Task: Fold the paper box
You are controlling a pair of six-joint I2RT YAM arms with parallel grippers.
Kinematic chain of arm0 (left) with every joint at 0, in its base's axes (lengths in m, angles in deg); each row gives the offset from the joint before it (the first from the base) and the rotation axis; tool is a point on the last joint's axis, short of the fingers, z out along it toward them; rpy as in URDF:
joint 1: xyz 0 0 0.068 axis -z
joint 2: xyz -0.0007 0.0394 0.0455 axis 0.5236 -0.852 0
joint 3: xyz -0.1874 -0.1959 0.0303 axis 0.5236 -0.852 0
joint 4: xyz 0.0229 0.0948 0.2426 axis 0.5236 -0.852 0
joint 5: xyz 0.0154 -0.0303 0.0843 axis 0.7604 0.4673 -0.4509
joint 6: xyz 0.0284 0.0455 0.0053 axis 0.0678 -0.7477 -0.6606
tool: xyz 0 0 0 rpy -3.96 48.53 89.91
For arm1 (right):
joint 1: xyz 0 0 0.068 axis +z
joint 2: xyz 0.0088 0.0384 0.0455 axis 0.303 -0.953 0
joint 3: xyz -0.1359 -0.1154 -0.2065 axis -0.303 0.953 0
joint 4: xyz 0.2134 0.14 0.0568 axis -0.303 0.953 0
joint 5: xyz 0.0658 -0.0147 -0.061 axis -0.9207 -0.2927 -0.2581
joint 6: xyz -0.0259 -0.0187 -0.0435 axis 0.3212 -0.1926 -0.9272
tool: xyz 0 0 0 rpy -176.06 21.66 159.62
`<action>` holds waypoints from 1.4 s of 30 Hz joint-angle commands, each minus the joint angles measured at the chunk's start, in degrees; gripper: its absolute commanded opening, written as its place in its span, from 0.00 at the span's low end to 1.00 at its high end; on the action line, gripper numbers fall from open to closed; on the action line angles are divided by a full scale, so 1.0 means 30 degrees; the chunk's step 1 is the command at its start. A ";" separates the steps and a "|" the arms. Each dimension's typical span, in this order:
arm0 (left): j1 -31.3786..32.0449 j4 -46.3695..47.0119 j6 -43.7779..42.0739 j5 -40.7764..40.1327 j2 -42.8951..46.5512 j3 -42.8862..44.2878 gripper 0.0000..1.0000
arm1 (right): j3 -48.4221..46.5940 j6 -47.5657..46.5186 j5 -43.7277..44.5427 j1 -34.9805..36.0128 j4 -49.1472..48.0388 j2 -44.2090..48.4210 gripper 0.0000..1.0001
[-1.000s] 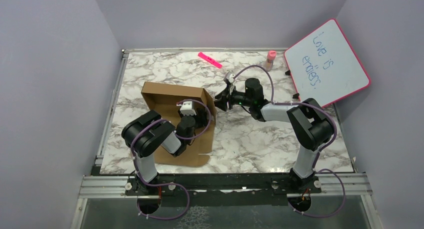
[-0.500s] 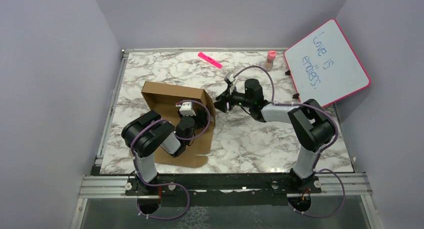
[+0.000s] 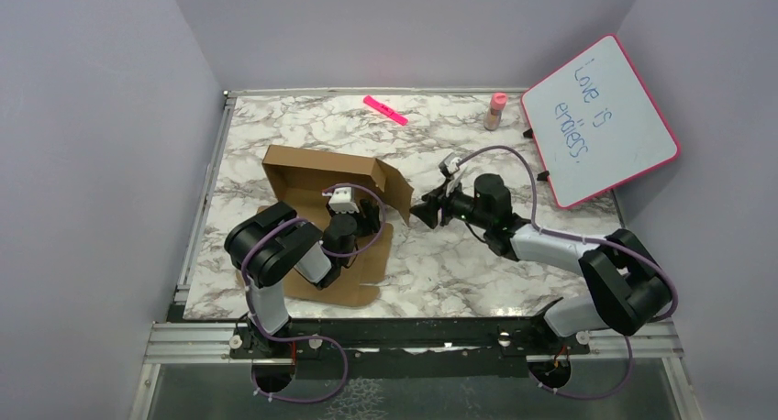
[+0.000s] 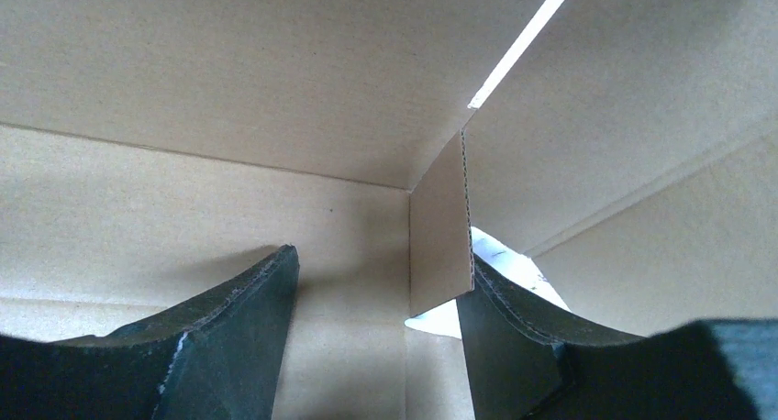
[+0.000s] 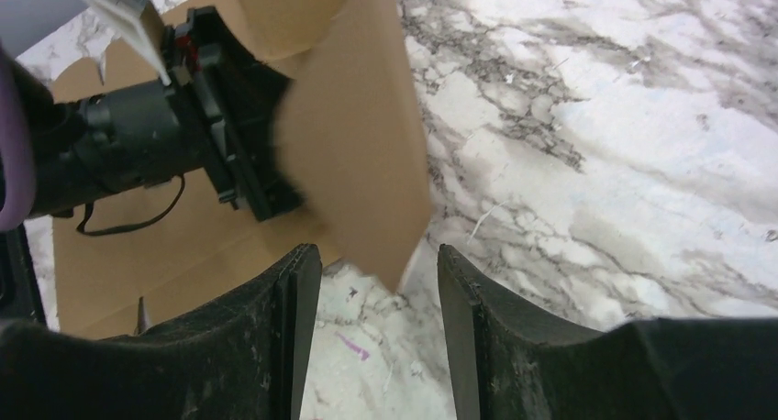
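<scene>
The paper box [image 3: 312,168] sits on the left half of the marble bench [image 3: 477,273], half built, with its far wall and right flap raised. The left fingers [image 3: 369,220] reach inside it, parted, facing a short cardboard tab at the far right corner and gripping nothing. Just right of the flap, the right fingers [image 3: 420,215] stand apart, holding nothing.

Plain pale purple walls [image 3: 394,26] stand on three sides of a white and grey marble bench [image 3: 477,255]. A metal rail [image 3: 413,342] runs along its near edge.
</scene>
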 commanded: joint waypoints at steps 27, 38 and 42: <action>-0.0076 -0.0254 0.0997 0.1119 -0.1069 -0.0479 0.63 | 0.0385 0.2424 0.5666 0.3237 -0.1291 0.0287 0.06; -0.0080 0.0548 0.1303 0.1313 -0.1637 -0.0614 0.61 | -0.1076 0.3463 1.0042 0.5642 0.1573 0.0894 0.02; -0.0080 0.0660 0.1333 0.1630 -0.1678 -0.0548 0.61 | -0.1174 0.4402 1.0447 0.6398 0.1355 0.0407 0.02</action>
